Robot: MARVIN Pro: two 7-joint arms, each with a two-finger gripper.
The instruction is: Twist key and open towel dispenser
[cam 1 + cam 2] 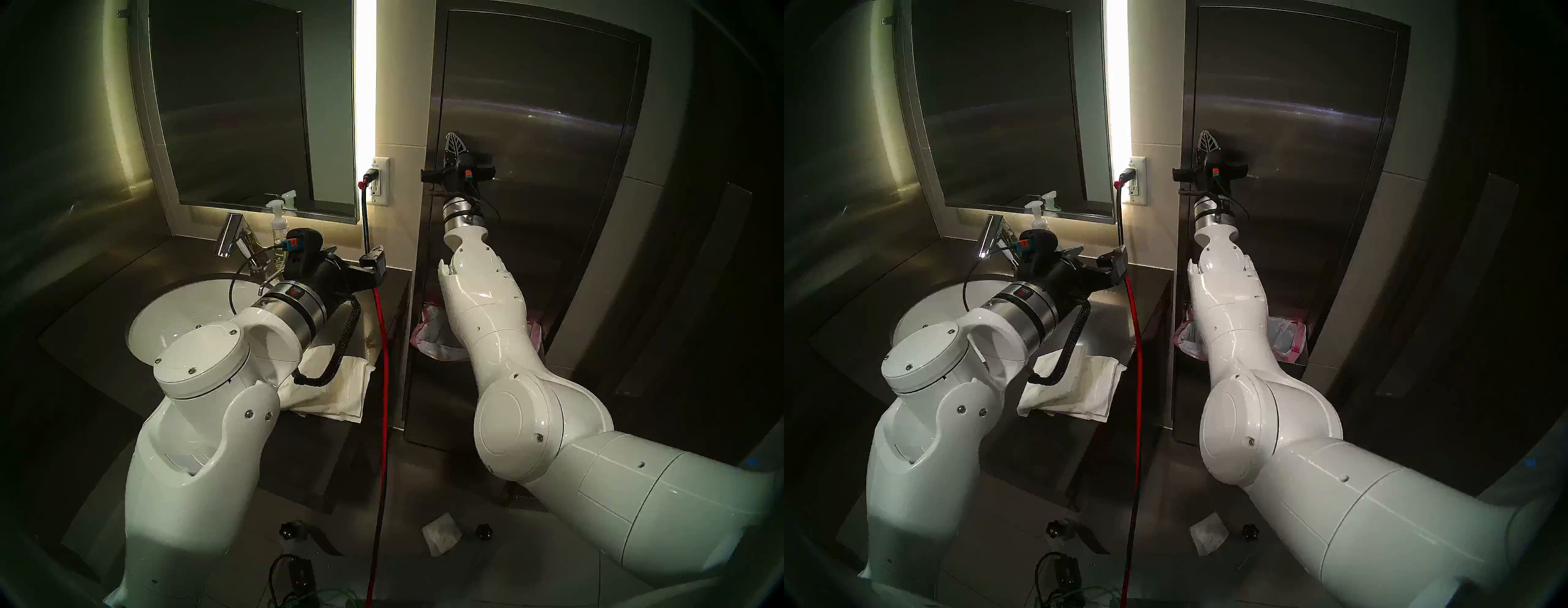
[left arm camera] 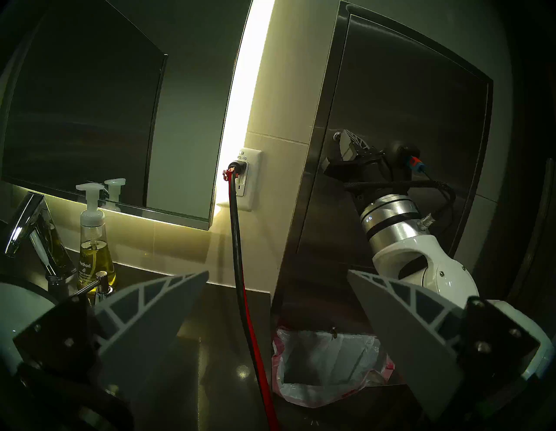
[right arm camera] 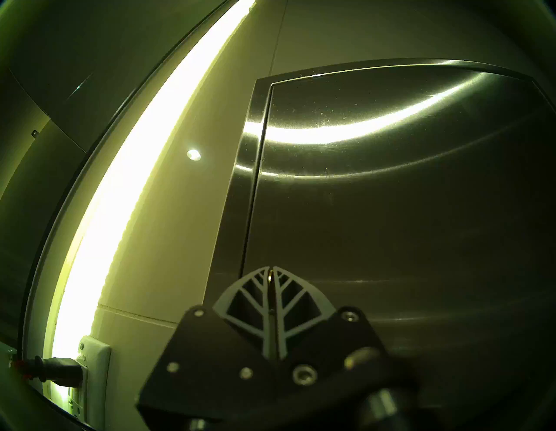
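Observation:
The towel dispenser (image 1: 551, 127) is a tall brushed-steel wall cabinet, and its door panel (image 3: 391, 210) lies flush in the frame. My right gripper (image 3: 271, 271) is raised against the door's left edge, its fingers pressed together. A sliver of the small metal key (image 3: 270, 276) shows between the tips. In the left wrist view the round chrome lock (image 2: 337, 136) sits right at those fingertips (image 2: 349, 147). My left gripper (image 2: 278, 272) hangs open over the counter by the sink, holding nothing.
A pink-rimmed bagged bin (image 2: 325, 361) sits in the cabinet's lower part, behind my right forearm. A red-black cord (image 1: 384, 361) drops from the wall outlet (image 1: 379, 180) past the counter edge. Sink (image 1: 191, 305), faucet (image 1: 231, 237), soap bottle (image 2: 94, 249) and folded towels (image 1: 335, 386) are on the counter.

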